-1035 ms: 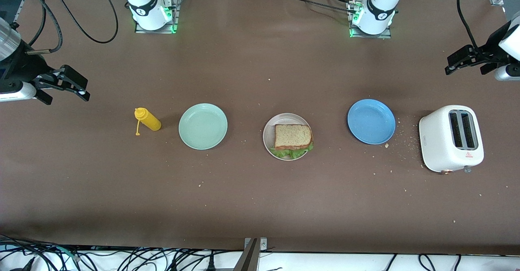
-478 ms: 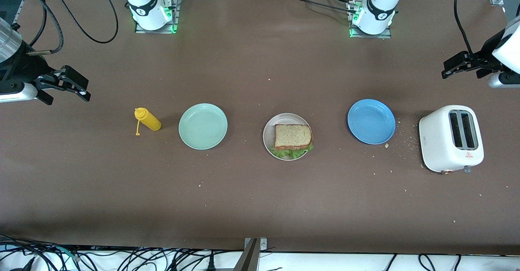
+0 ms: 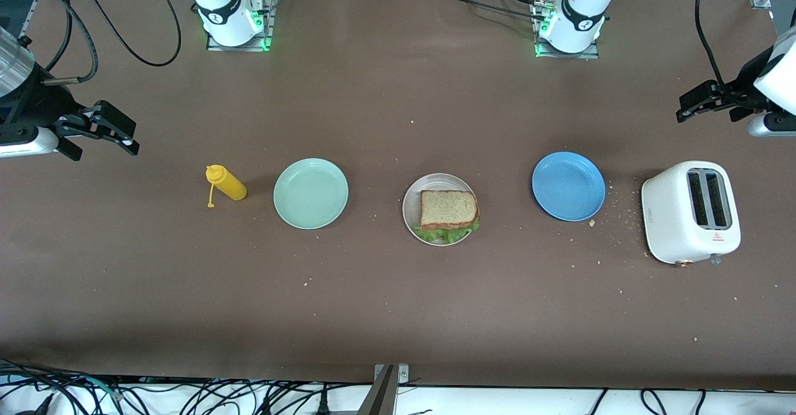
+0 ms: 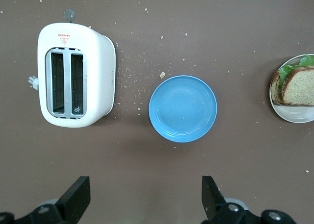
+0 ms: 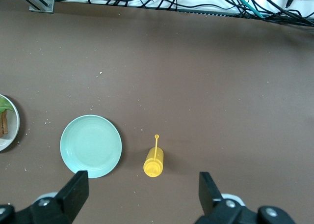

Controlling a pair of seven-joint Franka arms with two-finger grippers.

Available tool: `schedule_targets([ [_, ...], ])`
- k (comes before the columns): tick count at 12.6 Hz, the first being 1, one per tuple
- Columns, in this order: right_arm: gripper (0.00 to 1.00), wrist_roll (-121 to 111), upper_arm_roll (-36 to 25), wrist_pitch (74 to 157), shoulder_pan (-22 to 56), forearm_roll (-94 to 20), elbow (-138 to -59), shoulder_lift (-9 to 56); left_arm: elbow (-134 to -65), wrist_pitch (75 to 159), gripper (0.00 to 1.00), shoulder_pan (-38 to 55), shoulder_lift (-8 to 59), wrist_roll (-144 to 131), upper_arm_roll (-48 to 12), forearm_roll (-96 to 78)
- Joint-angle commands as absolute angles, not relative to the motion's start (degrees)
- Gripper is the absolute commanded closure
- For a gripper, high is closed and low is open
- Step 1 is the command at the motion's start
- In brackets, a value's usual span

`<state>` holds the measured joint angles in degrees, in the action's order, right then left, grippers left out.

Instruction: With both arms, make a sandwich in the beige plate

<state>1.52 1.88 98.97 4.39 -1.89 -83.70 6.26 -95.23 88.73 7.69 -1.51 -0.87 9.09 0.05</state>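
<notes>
Sandwich (image 3: pixel 449 211) stacked complete on beige plate (image 3: pixel 411 209) mid-bench, lettuce peeking at near edge; nothing left to carry. Farther up, right hand (image 3: pixel 112 131) parked over bare bench at its own end, fingers apart, empty. Left hand (image 3: pixel 708 101) likewise apart, holding still.

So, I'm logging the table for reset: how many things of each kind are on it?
Plates: 3 (beige plate, mint-green plate, blue plate)
Sandwich: 1
Toaster: 1
Yellow squeeze bottle: 1
Total: 6
</notes>
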Motion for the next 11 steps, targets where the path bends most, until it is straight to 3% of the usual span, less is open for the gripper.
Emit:
schedule_targets([
  [1, 0.01, 5.08, 2.20, 99.05, 4.39, -1.05, -84.64, 5.27, -93.52, 88.42, 0.00, 7.38, -0.35, -0.53, 8.88, -0.44],
  [11, 0.01, 5.45, 2.11, 99.14, 4.31, -1.40, -84.55, 5.27, -93.43, 87.54, 0.00, 7.38, -0.44, -0.70, 8.70, -1.05],
])
